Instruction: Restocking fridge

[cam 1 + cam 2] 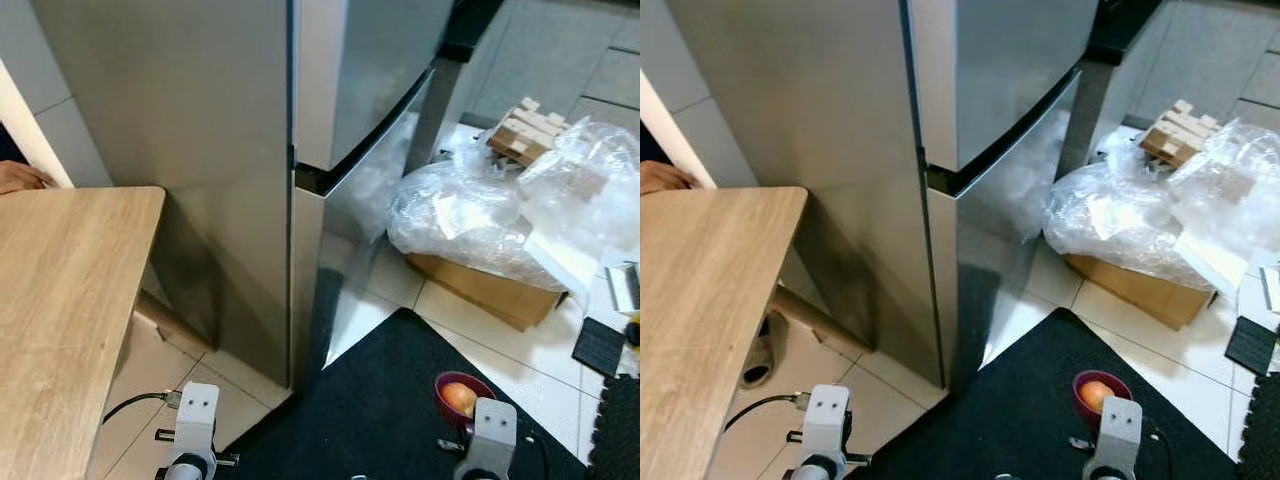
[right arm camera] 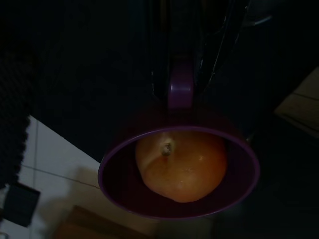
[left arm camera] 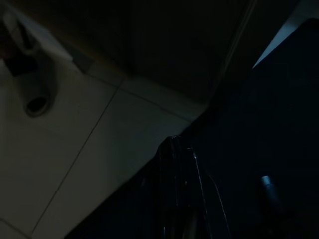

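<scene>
Low on the right, right gripper point(image 2: 180, 74) clamped on the handle of a purple cup point(image 2: 124, 189), fingers pinched against the small loop as seen along the wrist. Inside the cup, an orange-yellow fruit point(image 2: 182, 167), stem dimple facing up, resting against the inner wall. From the head cameras, same cup point(image 1: 462, 395) held just ahead of the silver right wrist point(image 1: 493, 428), over a black mat point(image 1: 380, 400) on the floor. On the other side, left gripper point(image 3: 175, 164) hanging low and idle in deep shade above pale tiles point(image 3: 89, 149) and the mat's edge; fingers seem drawn together, though too dark to say for certain. Further out, straight ahead, a tall stainless fridge point(image 1: 230, 150) with both doors shut, the dark gap between upper and lower door running across at mid-height, the mat's corner lying near its foot. Left of that, a light wooden table point(image 1: 60, 300) close beside the fridge's side panel, with a person's hand point(image 1: 20, 177) resting at its far edge. Beside the table, a black cable point(image 1: 135, 402) curving out from the left wrist. Right of the fridge, a cardboard box point(image 1: 490, 290) on the floor under a heap of crumpled clear plastic point(image 1: 480, 215), small wooden blocks point(image 1: 525, 130) stacked behind, and dark foam tiles point(image 1: 600, 347) at the right edge.
</scene>
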### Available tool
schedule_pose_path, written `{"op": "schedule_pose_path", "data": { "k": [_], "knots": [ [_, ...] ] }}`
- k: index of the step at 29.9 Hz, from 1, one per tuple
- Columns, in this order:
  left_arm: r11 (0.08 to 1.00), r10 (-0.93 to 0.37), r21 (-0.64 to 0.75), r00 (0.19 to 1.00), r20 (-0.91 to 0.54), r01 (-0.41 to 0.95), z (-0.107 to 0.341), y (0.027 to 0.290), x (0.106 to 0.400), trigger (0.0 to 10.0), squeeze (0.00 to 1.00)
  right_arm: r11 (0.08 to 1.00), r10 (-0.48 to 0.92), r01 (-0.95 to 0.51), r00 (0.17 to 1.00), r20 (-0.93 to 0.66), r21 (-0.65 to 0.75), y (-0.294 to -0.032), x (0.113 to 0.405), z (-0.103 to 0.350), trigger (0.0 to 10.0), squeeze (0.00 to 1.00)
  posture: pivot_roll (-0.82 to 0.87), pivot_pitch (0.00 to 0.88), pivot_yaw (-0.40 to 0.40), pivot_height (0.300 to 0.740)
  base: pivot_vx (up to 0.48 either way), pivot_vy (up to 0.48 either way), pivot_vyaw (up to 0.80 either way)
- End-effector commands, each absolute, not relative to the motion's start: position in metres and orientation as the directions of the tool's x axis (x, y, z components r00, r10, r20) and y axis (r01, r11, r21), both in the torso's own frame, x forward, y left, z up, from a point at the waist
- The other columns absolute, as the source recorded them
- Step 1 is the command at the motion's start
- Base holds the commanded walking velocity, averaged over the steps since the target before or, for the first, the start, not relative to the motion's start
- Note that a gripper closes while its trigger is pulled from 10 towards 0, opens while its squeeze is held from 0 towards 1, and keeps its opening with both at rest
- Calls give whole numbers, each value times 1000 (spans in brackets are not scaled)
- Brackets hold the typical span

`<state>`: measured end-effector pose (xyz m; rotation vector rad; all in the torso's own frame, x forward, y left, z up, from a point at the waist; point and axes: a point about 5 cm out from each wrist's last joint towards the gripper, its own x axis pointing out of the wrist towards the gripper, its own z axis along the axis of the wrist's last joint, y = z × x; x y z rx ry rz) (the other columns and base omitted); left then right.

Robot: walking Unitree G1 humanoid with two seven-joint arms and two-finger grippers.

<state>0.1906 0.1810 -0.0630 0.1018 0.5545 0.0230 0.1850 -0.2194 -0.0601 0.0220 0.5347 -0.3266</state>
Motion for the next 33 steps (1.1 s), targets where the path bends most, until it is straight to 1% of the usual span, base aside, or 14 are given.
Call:
{"op": "schedule_pose_path", "data": {
  "k": [1,4,9,10,13,16,24,25,27,29,30,31,32,33],
  "knots": [
    [995,77,100,845,-528,-28,-65,184,186,10000,0,947,-306,313,808,-503,-73,-223,184,-60,10000,0,-105,96,-18,731,0,0,0],
    [994,83,102,846,-527,-35,-65,184,186,10000,0,951,-296,300,814,-500,-76,-222,185,-59,10000,0,-106,97,-21,731,0,-192,0],
    [995,80,97,849,-523,-34,-65,181,186,10000,0,953,-293,294,816,-498,-79,-223,184,-59,10000,0,-115,99,-27,731,0,-480,0],
    [996,86,73,849,-521,-56,-65,180,186,10000,0,953,-292,292,817,-498,-81,-223,184,-59,10000,0,-117,99,-27,731,0,-285,0],
    [995,97,63,853,-513,-76,-64,179,188,10000,0,954,-291,289,817,-497,-84,-224,184,-59,10000,0,-120,100,-29,731,0,0,0],
    [996,91,62,874,-478,-69,-57,176,198,10000,0,956,-287,280,819,-496,-91,-225,183,-59,10000,0,-124,101,-34,731,0,0,0],
    [994,102,75,923,-372,-80,-37,186,225,10000,0,957,-285,274,822,-493,-96,-226,184,-58,10000,0,-127,102,-36,731,0,0,0],
    [994,102,75,923,-372,-80,-37,186,225,10000,0,957,-285,274,822,-493,-96,-226,184,-58,10000,0,-127,102,-36,731,0,0,0],
    [994,77,99,942,-328,-46,-27,190,237,10000,0,957,-284,272,823,-491,-97,-226,184,-58,10000,0,-125,101,-33,731,0,0,0],
    [995,59,95,950,-308,-31,-23,190,242,10000,0,958,-283,272,824,-491,-97,-225,184,-58,10000,0,-125,100,-32,731,0,0,0],
    [997,-9,77,959,-285,33,-13,187,254,10000,0,958,-281,270,825,-491,-95,-224,185,-58,10000,0,-125,97,-29,731,0,0,0],
    [997,-9,77,959,-285,33,-13,187,254,10000,0,958,-281,270,825,-491,-95,-224,185,-58,10000,0,-125,97,-29,731,0,0,0],
    [989,-92,86,962,-258,117,-4,180,266,10000,0,958,-280,270,825,-490,-92,-223,186,-58,10000,0,-125,97,-29,731,0,0,0],
    [981,-145,89,959,-243,171,1,174,273,10000,0,959,-278,269,827,-489,-91,-222,187,-58,10000,0,-123,97,-29,731,0,0,0]
  ]
}}
